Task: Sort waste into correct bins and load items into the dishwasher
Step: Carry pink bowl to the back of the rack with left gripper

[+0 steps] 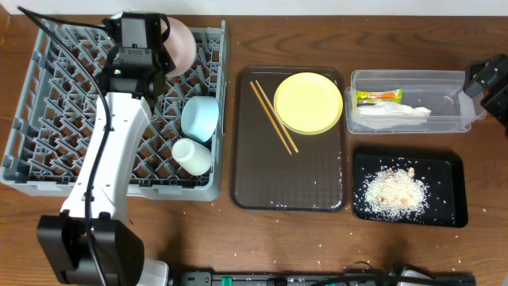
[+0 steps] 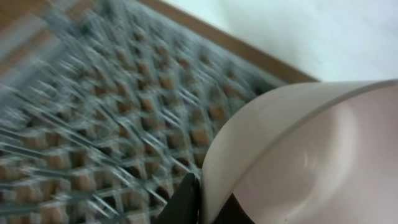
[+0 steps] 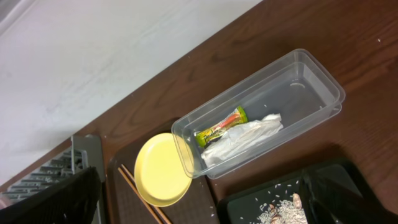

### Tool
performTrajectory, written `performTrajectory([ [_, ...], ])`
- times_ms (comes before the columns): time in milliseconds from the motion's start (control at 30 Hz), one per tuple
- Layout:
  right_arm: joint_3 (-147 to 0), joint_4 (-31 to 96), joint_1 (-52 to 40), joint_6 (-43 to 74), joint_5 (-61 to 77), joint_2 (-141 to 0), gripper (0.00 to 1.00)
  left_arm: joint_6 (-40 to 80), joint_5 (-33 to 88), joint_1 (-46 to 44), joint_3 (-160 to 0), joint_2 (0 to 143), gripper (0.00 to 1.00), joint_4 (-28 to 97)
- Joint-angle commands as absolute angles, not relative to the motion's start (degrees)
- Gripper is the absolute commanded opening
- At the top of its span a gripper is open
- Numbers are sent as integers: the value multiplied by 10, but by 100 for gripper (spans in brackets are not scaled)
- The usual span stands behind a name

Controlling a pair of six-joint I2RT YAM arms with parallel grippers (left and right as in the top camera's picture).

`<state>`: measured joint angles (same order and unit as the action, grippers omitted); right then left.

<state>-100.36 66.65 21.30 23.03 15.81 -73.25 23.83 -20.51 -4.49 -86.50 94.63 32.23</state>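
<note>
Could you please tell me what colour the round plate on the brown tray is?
Yellow. The plate shows best in the overhead view.

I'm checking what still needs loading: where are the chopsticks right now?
In the overhead view, the chopsticks lie on the brown tray, just left of the yellow plate, right of the dish rack.

Open room on the brown tray's [image 1: 309, 175] lower half, chopsticks [image 1: 274, 117] and yellow plate [image 1: 308, 102] crowding its top

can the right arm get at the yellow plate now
Probably yes: the yellow plate lies uncovered on the brown tray; only the clear tub sits between it and the right arm.
</note>
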Motion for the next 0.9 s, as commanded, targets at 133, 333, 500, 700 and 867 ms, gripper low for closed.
performTrajectory([
  [133,-1003,667,217,231,159,-732,99,203,-460,-71,-871,983,7,263],
  [333,-1003,667,217,231,159,-732,99,132,-627,-126,-871,1053,7,193],
  [500,-1003,667,217,231,159,-732,99,86,-679,-156,-871,1096,7,144],
  [700,-1003,667,217,231,159,-732,99,47,-726,-176,-871,1148,7,110],
  [867,-1003,667,217,231,159,-732,99,47,-768,-184,-871,1178,7,109],
])
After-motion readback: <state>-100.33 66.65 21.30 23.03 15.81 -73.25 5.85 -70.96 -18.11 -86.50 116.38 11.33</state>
